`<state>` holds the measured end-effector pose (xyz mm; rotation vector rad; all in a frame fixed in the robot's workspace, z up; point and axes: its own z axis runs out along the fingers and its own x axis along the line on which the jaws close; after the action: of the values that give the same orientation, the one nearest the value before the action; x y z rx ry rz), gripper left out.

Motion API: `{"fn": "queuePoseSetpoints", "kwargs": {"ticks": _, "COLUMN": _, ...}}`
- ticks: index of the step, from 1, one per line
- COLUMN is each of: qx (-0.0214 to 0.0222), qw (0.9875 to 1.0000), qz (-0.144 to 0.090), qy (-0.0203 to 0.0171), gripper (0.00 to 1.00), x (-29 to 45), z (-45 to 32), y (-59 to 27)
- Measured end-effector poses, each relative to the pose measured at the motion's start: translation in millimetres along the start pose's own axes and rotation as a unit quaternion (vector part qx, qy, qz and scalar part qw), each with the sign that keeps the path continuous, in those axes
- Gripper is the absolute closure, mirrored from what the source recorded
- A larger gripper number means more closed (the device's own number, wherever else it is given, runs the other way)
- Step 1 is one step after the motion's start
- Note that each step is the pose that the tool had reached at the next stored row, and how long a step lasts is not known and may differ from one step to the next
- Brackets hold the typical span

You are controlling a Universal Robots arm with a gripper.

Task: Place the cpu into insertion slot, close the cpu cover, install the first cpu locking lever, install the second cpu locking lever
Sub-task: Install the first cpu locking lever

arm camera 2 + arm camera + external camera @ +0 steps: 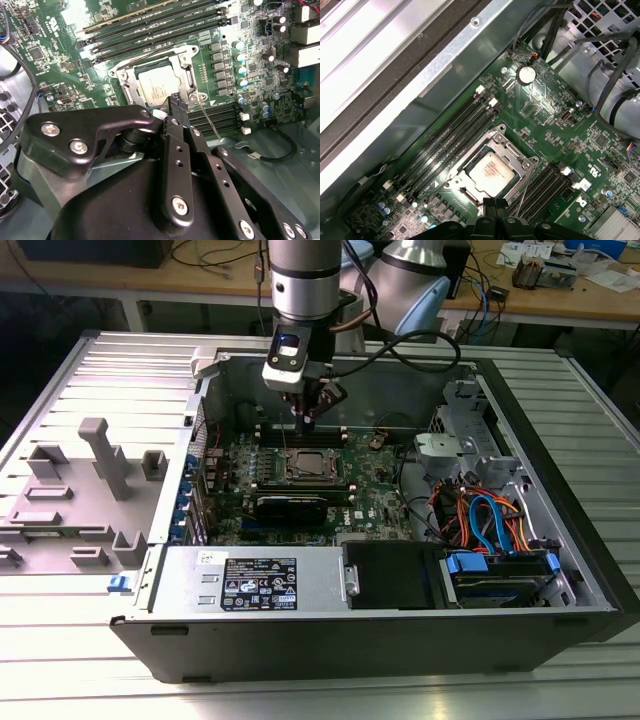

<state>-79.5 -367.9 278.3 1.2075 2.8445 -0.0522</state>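
Observation:
The cpu lies silvery in the insertion slot on the green motherboard. The cpu cover lies flat as a silver frame around the chip. One thin lever rod lies along the frame's edge by the memory slots. Another thin lever rod sticks out free beside the socket. My gripper hangs just above the socket's edge, next to that free rod. Its fingers are pressed together with nothing between them.
The motherboard sits inside an open computer case. Black memory slots run beside the socket. A long black card lies in front of it. Coloured cables and a drive cage crowd the exterior view's right. Grey fixtures stand outside, on the left.

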Motion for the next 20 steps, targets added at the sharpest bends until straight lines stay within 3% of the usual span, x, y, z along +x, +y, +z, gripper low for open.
{"fn": "queuePoseSetpoints", "kwargs": {"ticks": 4, "qx": 0.0000, "qw": 1.0000, "qz": 0.000, "qy": 0.0000, "gripper": 0.89, "x": 0.8, "z": -0.1, "y": -0.9}}
{"fn": "queuePoseSetpoints", "kwargs": {"ticks": 11, "qx": -0.0011, "qw": 0.9996, "qz": -0.027, "qy": -0.0007, "gripper": 0.89, "x": 1.1, "z": 0.2, "y": -1.1}}
{"fn": "queuePoseSetpoints", "kwargs": {"ticks": 20, "qx": -0.0011, "qw": 0.9996, "qz": -0.027, "qy": -0.0007, "gripper": 0.89, "x": 1.6, "z": 0.1, "y": -1.6}}
